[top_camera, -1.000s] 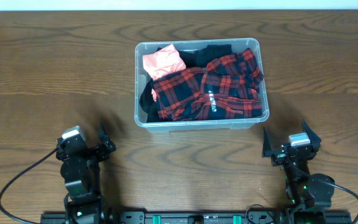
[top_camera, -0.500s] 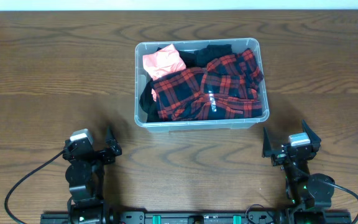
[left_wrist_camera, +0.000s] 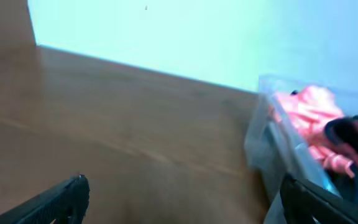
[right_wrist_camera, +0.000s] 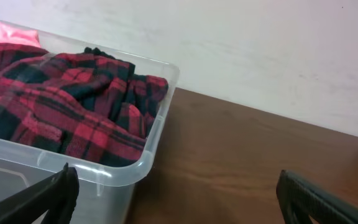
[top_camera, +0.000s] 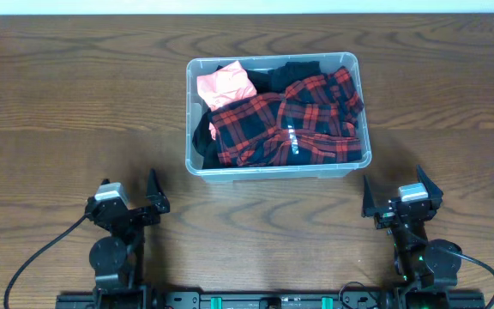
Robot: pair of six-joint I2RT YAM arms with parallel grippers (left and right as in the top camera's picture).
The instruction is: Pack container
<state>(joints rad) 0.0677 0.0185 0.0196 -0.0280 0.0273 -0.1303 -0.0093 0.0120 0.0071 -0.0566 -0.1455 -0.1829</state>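
Note:
The clear plastic container (top_camera: 190, 120) stands at the table's middle back, filled with a red and black plaid shirt (top_camera: 286, 120), dark clothing and a pink garment (top_camera: 224, 84). My left gripper (top_camera: 129, 199) is open and empty at the front left, apart from the container. My right gripper (top_camera: 399, 194) is open and empty at the front right. The left wrist view shows open jaws (left_wrist_camera: 182, 196) with the container (left_wrist_camera: 260, 134) at the right. The right wrist view shows open jaws (right_wrist_camera: 179, 193) and the container's corner (right_wrist_camera: 151, 155) with the plaid shirt (right_wrist_camera: 73, 106).
The brown wooden table (top_camera: 67, 112) spreads around the container. A pale wall (right_wrist_camera: 260, 50) rises behind the table's far edge. Cables run from both arm bases along the front edge.
My left arm has risen and turned, its open gripper moving slightly right. The right arm and the container's contents have not moved.

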